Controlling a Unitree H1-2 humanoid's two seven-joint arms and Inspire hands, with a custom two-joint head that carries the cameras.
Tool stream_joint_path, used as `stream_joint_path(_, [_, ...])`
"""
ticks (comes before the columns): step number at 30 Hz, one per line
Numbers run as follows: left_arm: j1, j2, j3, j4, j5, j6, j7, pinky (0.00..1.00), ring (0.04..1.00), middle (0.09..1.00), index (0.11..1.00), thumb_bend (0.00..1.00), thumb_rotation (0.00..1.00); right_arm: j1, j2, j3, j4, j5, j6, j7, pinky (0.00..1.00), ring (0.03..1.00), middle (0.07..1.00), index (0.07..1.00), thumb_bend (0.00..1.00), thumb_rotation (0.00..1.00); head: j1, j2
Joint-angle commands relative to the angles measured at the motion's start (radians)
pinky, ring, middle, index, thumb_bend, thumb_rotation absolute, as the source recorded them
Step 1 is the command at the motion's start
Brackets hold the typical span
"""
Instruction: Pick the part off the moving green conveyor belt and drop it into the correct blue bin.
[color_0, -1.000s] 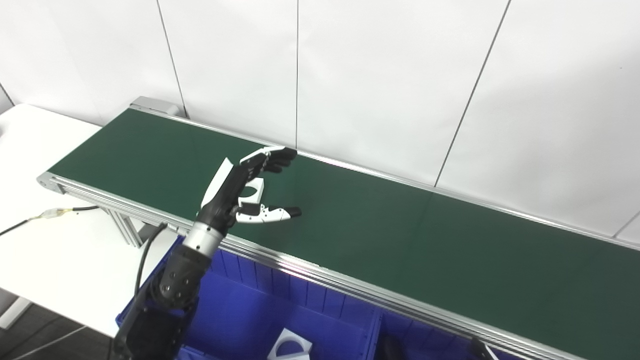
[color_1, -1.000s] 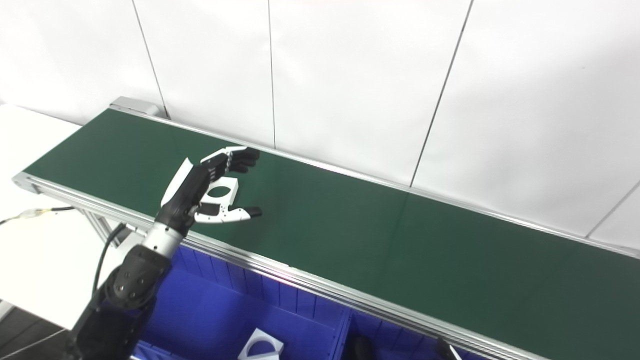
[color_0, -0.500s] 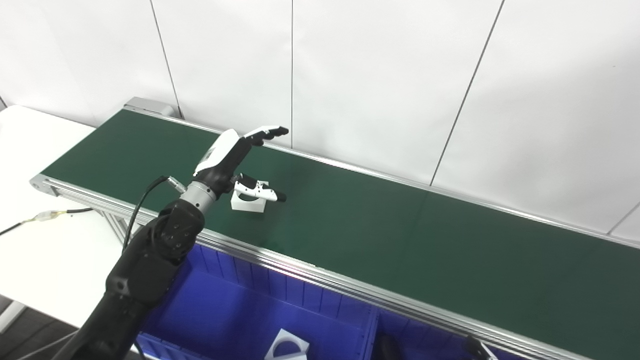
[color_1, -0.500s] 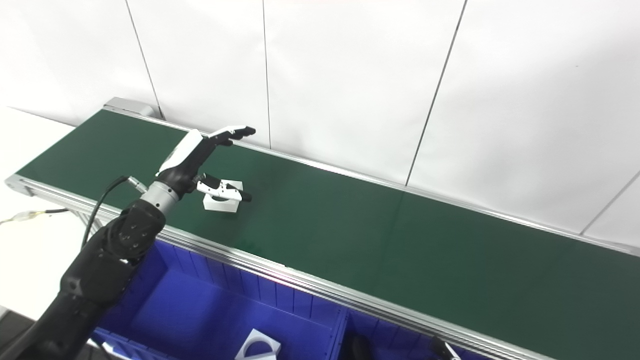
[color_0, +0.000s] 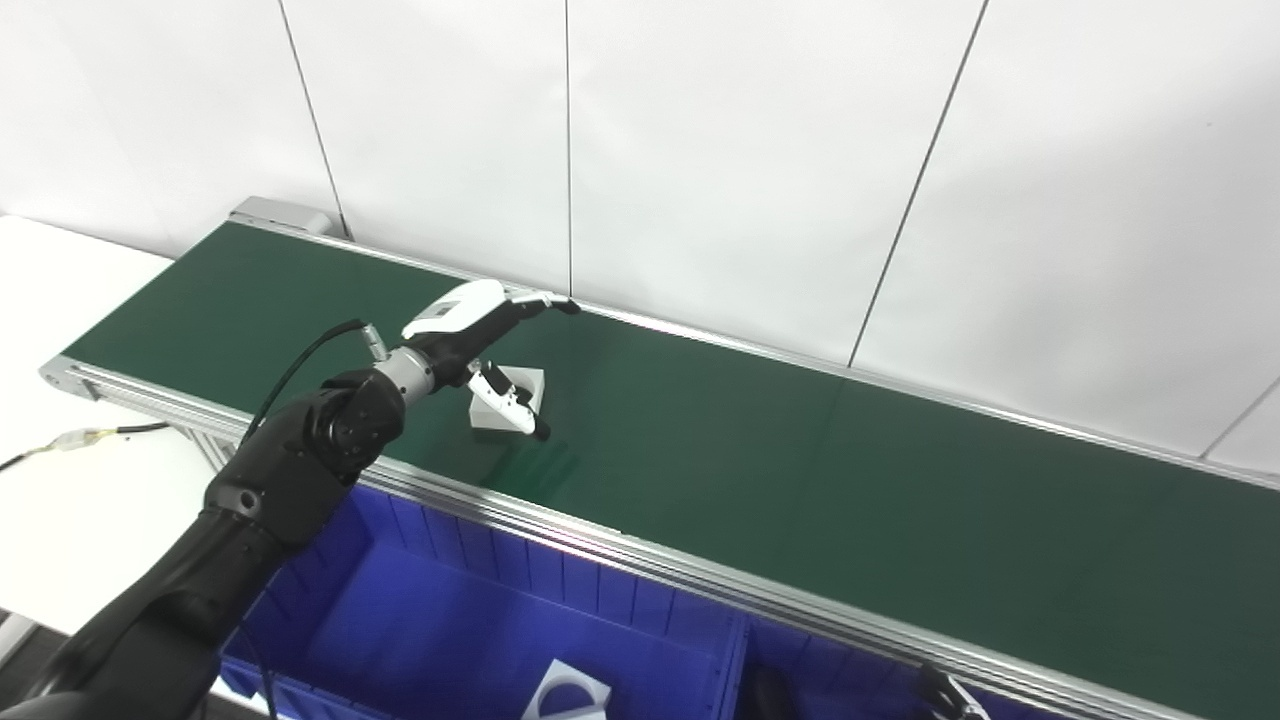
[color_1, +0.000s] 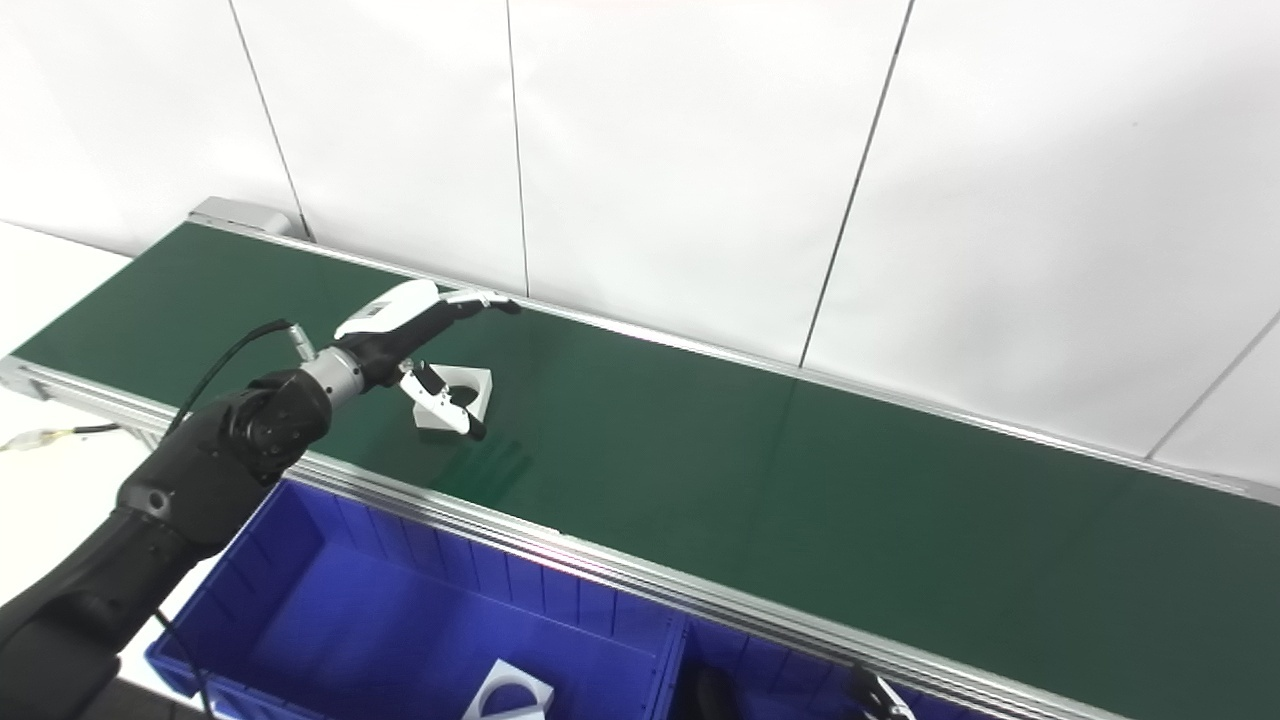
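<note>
- Because the small white blocky plastic part with a round hole through its top face looks hollowed and thin-walled, it should be light and stiff; its smooth faces may be slippery against hard fingertips, so a pinch across 2 opposite flat sides seems the safest hold, rather than on the rim of the hole.
- Part, appearance: matte white, roughly square in plan, low in height, with 1 dark circular opening seen from above; it sits flat on the dark green conveyor belt with silver aluminium side rails, near the belt's left end, at about the belt's middle line.
- Left hand: black-and-white fingered hand spread wide, holding nothing. Its long fingers reach over the part toward 1 o'clock, while the thumb drops in front of the part toward 5 o'clock, so the part lies between them; contact cannot be confirmed.
- Right hand: only a small dark tip at the bottom edge, at about 5 o'clock of the frame; whether it is spread or closed cannot be told.
- Deep blue plastic bin with ribbed walls: directly below the belt's near rail at 6 o'clock, already holding 1 similar white holed part; a second blue compartment adjoins it at 3 o'clock.
</note>
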Motion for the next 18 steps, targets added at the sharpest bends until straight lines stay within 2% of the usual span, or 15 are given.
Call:
stream_joint_path(1, [-0.054, 0.031, -0.005, -0.002, 0.012, 0.01, 0.001, 0.91, 0.928, 0.94, 0.876, 0.99, 0.18, -0.005, -0.003, -0.004, -0.033, 0.003, -0.051, -0.007, 0.65, 0.751, 0.809, 0.828, 0.74, 0.0, -0.001, 0.001])
stream_joint_path(7, [-0.071, 0.021, -0.034, 0.01, 0.018, 0.031, -0.017, 1.0, 0.98, 0.952, 0.875, 0.97, 0.16, -0.006, -0.005, -0.006, -0.041, 0.007, -0.051, -0.006, 0.64, 0.733, 0.802, 0.82, 0.74, 0.0, -0.008, 0.003])
stream_joint_path(11, [-0.09, 0.017, -0.066, 0.019, 0.033, 0.059, -0.047, 1.0, 0.999, 0.964, 0.882, 0.97, 0.19, -0.005, -0.004, -0.007, -0.044, 0.011, -0.051, -0.002, 0.65, 0.739, 0.802, 0.821, 0.74, 0.0, -0.011, 0.003])
stream_joint_path(18, [-0.121, -0.006, -0.091, 0.079, 0.043, 0.04, -0.028, 1.0, 1.0, 0.953, 0.88, 0.97, 0.17, 0.002, -0.002, -0.01, -0.057, 0.014, -0.051, -0.001, 0.64, 0.736, 0.8, 0.814, 0.75, 0.0, -0.019, 0.008])
